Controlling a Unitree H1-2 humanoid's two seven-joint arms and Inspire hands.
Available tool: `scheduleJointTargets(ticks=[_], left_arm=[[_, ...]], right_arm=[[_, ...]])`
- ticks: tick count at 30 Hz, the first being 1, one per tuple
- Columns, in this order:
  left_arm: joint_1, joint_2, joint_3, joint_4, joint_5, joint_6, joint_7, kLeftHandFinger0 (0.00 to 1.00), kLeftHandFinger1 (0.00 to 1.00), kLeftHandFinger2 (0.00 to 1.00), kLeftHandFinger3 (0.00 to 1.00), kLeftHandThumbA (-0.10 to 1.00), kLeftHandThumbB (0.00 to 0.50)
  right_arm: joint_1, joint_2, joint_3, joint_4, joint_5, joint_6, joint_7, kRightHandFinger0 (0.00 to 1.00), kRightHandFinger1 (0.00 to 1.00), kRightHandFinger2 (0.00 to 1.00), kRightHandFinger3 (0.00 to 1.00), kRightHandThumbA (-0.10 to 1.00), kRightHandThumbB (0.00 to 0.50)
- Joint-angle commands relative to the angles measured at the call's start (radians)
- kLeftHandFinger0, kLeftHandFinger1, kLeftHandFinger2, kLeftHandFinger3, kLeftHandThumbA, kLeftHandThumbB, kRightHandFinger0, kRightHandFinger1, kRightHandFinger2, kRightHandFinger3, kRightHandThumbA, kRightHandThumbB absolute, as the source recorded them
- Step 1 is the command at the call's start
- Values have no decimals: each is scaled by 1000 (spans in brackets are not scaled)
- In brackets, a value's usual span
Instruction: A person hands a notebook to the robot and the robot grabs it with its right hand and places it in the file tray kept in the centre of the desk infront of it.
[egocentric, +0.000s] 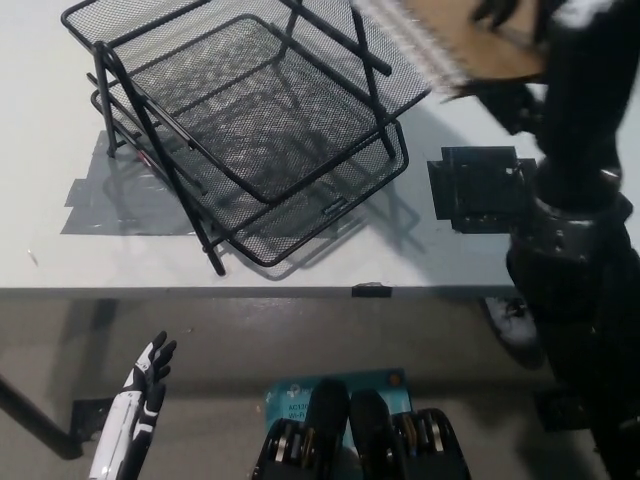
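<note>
Head view showed the robot's black right arm reaching up along the right side of the frame, its right hand at the top edge closed on a spiral-bound notebook with a brown cover. Dark fingers lay over the notebook's upper edge, though the hand was partly cut off by the frame. The notebook hung above the tabletop, its wire-bound edge facing the file tray and overlapping the tray's upper right corner in the picture. The black mesh tray, stacked in tiers on slanted posts, stood at the centre of the pale tabletop with nothing visible inside it. Grey tape lay flat under the tray's left side, and a square of black tape sat to its right, close to the arm. The white left hand rested low at the lower left, below the tabletop's edge, fingers spread and holding nothing.
</note>
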Motion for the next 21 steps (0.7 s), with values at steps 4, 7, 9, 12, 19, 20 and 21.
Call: scheduleJointTargets(ticks=[4, 7, 9, 12, 19, 20, 21], left_arm=[[4, 17, -8, -9, 3, -44, 4, 1000, 1000, 1000, 1000, 1000, 334], [0, 18, -10, -6, 13, -50, 8, 1000, 1000, 1000, 1000, 1000, 333], [-2, 18, -10, -5, 11, -50, 9, 1000, 1000, 1000, 1000, 1000, 331], [-5, 20, -12, -8, 10, -46, 7, 1000, 1000, 1000, 1000, 1000, 338], [-10, 20, -16, -2, 1, -49, 1, 1000, 1000, 1000, 1000, 1000, 332], [-9, 20, -17, -5, 2, -44, 0, 1000, 1000, 1000, 1000, 1000, 333], [-8, 21, -17, -7, 5, -42, 1, 1000, 1000, 1000, 1000, 1000, 334]], right_arm=[[-128, -38, 54, 26, -122, -66, -58, 0, 0, 0, 37, 854, 0], [-142, -62, 86, 69, -143, -95, -50, 0, 0, 0, 0, 819, 0], [-150, -72, 99, 91, -159, -106, -70, 0, 0, 0, 0, 773, 0], [-163, -90, 121, 141, -188, -110, -90, 0, 0, 0, 0, 777, 0], [-175, -115, 146, 224, -231, -104, -133, 0, 0, 0, 0, 804, 0], [-172, -115, 144, 229, -230, -102, -135, 0, 0, 0, 0, 819, 0], [-169, -114, 141, 236, -224, -103, -139, 0, 0, 0, 2, 817, 0]])
